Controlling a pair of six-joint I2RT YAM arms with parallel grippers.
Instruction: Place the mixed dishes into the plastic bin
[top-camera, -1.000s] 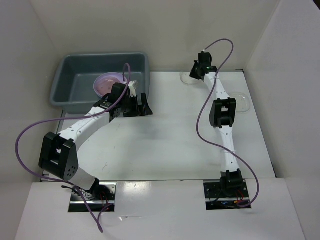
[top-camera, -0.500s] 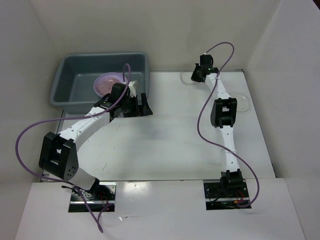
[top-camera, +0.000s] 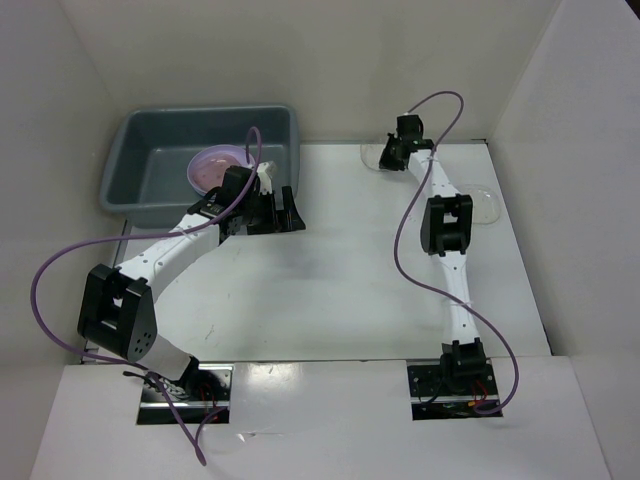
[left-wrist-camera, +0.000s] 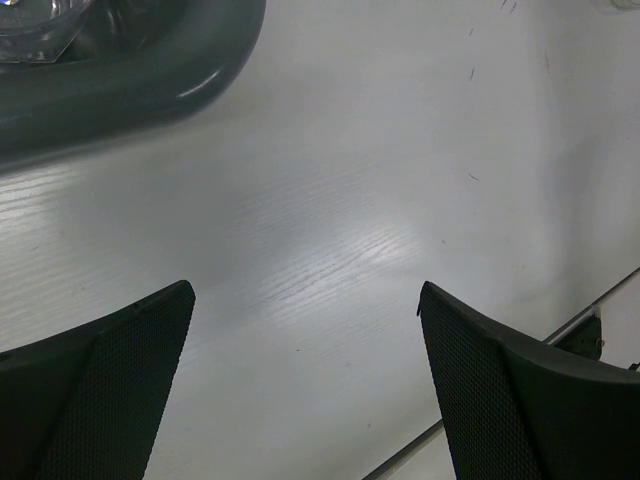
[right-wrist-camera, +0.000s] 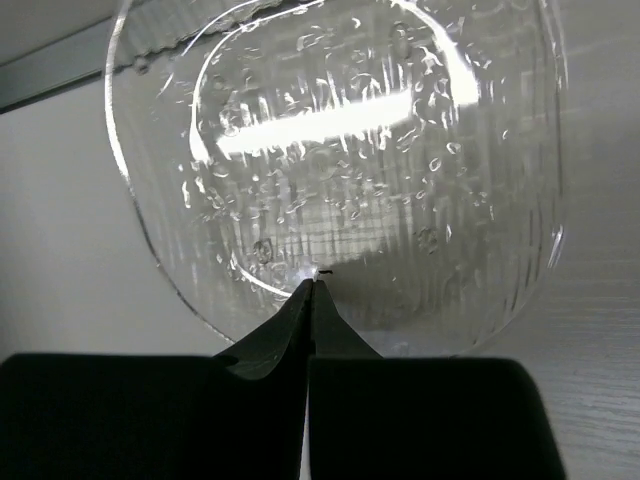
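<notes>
The dark gray plastic bin stands at the back left with a pink plate inside it. My left gripper hovers over bare table just off the bin's near right corner, open with nothing between its fingers. The left wrist view also shows the bin's rim and a clear dish inside. A clear shallow bowl lies by the back wall. My right gripper is shut, its tips resting on the bowl's inside just past the near rim.
A second clear shallow bowl lies near the table's right edge, beside the right arm's elbow. White walls close in the table at the back and on both sides. Purple cables loop off both arms.
The right gripper has shifted slightly down and toward the front at the clear bowl. The left arm and the bin's contents have not moved.
</notes>
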